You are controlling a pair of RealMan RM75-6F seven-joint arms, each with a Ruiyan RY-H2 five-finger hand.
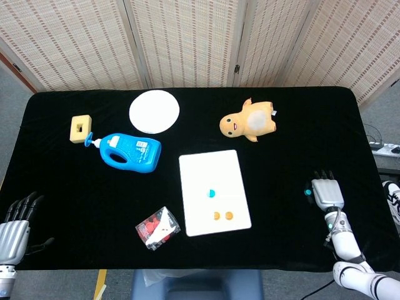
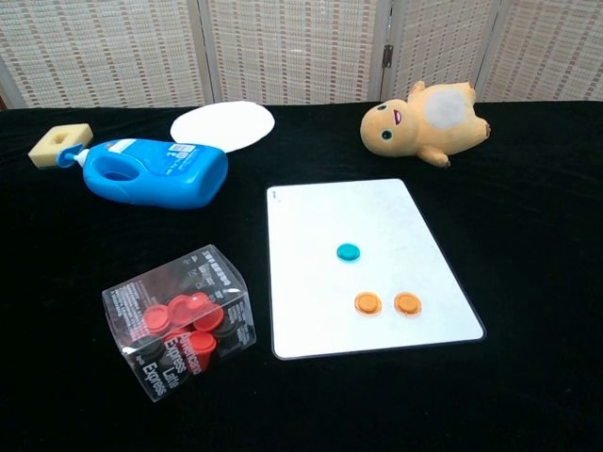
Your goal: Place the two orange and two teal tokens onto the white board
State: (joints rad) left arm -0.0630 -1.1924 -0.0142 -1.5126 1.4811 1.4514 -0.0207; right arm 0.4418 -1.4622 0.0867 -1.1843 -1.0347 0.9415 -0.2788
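Lying flat near the table's middle, the white board (image 2: 367,268) carries one teal token (image 2: 349,251) and, toward its 6 o'clock edge, two orange tokens (image 2: 367,303) side by side, apart from each other. The second teal token (image 1: 307,192) sits off the board at about 3 o'clock, tucked against the thumb side of the right hand (image 1: 327,193); whether the hand pinches it or merely touches it cannot be told, as the fingers point away from the robot, close together. The left hand (image 1: 15,225) hovers at the table's 8 o'clock corner, fingers slightly spread, holding nothing. Around the board: a clear box of red pieces (image 2: 179,320) at 8 o'clock, a blue bottle (image 2: 151,172) on its side at 10, a white disc (image 2: 223,124) and yellow sponge block (image 2: 60,144) beyond, and a plush duck (image 2: 424,121) at 1.
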